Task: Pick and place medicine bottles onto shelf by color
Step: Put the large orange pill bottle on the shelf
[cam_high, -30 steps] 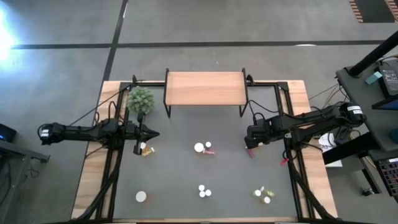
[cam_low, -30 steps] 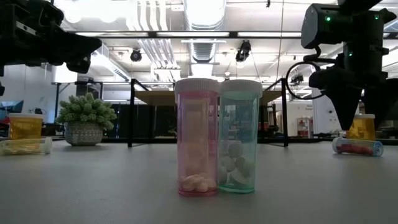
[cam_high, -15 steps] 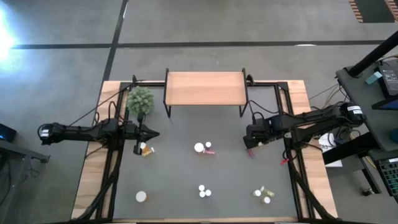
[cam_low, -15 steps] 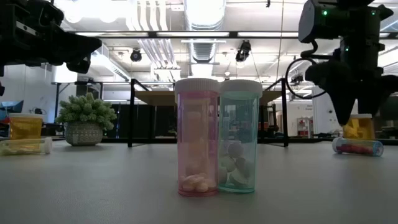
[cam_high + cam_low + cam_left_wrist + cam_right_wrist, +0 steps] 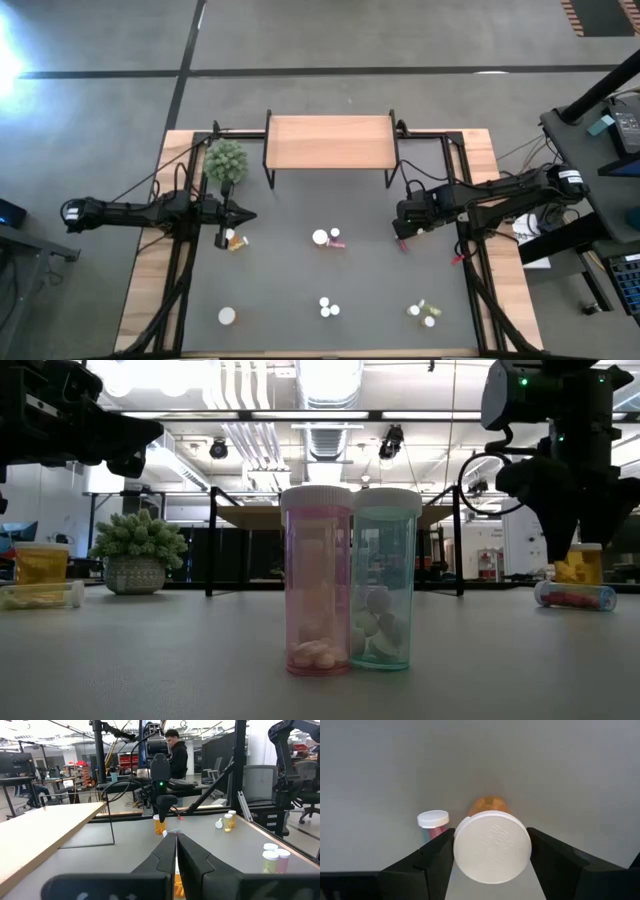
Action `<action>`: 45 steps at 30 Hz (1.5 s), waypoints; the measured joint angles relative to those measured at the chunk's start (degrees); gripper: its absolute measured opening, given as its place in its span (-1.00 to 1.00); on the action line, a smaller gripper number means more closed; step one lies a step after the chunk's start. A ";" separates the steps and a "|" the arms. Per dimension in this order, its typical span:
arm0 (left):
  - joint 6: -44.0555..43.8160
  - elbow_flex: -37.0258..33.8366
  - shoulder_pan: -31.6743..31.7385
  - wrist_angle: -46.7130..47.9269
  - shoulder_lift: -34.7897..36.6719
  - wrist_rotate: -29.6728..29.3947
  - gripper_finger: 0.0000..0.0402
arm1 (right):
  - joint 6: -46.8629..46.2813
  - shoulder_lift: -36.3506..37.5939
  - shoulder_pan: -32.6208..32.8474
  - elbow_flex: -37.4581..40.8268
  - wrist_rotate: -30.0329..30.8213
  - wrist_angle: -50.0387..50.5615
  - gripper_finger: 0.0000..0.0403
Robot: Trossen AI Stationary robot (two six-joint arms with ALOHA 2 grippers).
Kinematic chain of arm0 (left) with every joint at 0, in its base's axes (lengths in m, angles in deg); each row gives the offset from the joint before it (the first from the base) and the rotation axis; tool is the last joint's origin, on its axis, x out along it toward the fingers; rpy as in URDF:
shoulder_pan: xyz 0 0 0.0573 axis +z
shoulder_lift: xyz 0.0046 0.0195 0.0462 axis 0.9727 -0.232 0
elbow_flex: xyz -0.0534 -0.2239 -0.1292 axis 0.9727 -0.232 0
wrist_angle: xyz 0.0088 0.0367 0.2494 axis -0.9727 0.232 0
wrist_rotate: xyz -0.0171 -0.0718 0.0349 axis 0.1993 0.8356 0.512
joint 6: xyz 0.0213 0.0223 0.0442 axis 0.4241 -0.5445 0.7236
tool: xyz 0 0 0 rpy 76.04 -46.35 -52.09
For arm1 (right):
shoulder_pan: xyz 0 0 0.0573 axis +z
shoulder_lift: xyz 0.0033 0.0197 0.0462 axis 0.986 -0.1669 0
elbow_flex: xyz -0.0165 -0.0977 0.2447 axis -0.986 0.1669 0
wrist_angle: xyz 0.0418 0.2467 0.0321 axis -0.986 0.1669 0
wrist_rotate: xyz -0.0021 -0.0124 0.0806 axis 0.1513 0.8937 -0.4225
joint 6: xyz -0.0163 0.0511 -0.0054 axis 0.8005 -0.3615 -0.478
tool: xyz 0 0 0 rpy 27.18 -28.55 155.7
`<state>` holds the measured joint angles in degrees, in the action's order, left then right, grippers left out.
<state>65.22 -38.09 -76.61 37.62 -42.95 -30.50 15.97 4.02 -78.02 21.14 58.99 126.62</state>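
While the right end effector [image 5: 490, 852] straddles an upright orange bottle [image 5: 491, 845], fingers part shut at its white cap, a small pink bottle [image 5: 433, 822] lies close beside. Risk: finger nudges it. Left end effector [image 5: 176, 851] narrow, waiting.

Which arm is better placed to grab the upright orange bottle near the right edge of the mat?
The right. Its gripper hangs directly over that orange bottle, part-shut fingers straddling the white cap. The left gripper waits, shut, across the mat.
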 joint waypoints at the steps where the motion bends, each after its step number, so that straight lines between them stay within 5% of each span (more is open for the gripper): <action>1: 0.00 0.02 0.00 -0.01 0.00 0.01 -1.00 | 0.02 0.00 0.00 0.04 0.00 0.00 0.15; 45: 0.00 0.02 0.01 0.02 0.02 -0.01 -1.00 | 5.51 0.00 -0.26 -2.81 2.14 2.57 0.15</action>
<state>65.22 -38.07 -76.60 37.63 -42.94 -30.52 21.48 4.02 -78.28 18.33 61.14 129.18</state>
